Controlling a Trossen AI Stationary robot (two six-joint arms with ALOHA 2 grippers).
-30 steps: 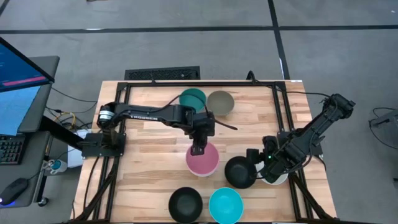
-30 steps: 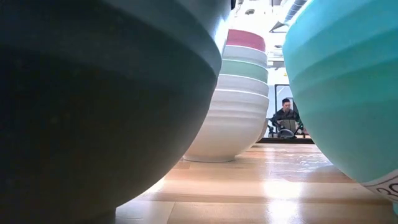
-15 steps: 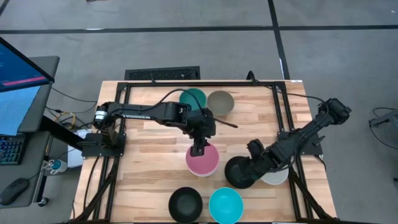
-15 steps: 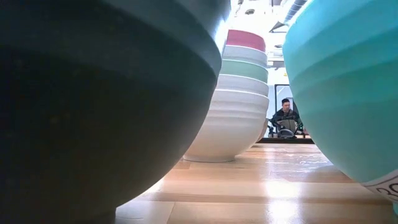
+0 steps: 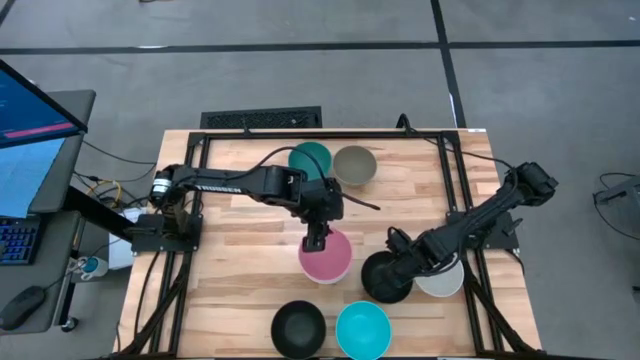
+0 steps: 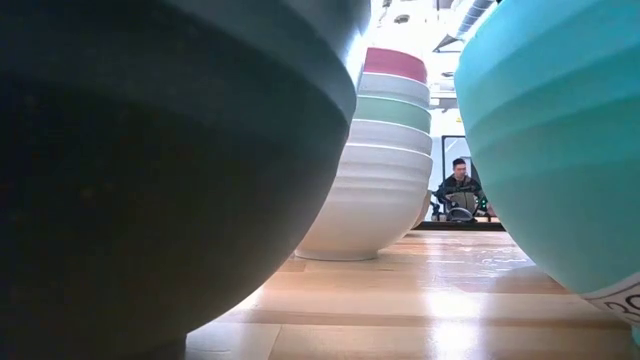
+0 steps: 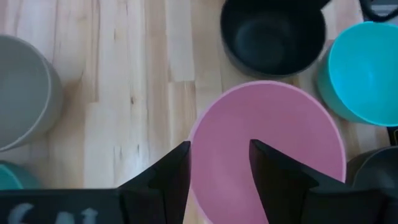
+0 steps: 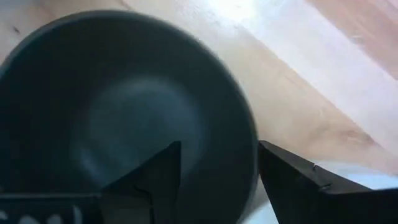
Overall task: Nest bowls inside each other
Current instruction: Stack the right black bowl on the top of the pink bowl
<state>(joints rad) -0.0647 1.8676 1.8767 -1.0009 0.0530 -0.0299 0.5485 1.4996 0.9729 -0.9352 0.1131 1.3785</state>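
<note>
A stack of nested bowls with a pink bowl (image 5: 326,258) on top stands mid-table; in the low view the stack (image 6: 385,160) shows pink over white, sage green and white. My left gripper (image 5: 317,240) hangs open over the pink bowl's far rim (image 7: 198,124), one finger on each side of it. My right gripper (image 5: 395,262) is open over a black bowl (image 5: 384,279); its fingers straddle the rim (image 8: 249,149), one over the hollow, one outside. Single bowls rest on their bases: white (image 5: 443,282), black (image 5: 298,327), cyan (image 5: 362,330), teal (image 5: 309,158) and taupe (image 5: 354,165).
A black metal frame (image 5: 320,133) borders the wooden table. Bare wood lies left of the stack and along the table's right far part. A monitor and a keyboard stand off the table's left side. A person (image 6: 459,190) sits in the room far behind.
My right gripper has turned and come down lower over the black bowl by the stack. The white bowl, half hidden under the arm before, now shows. The bowls have stayed in place.
</note>
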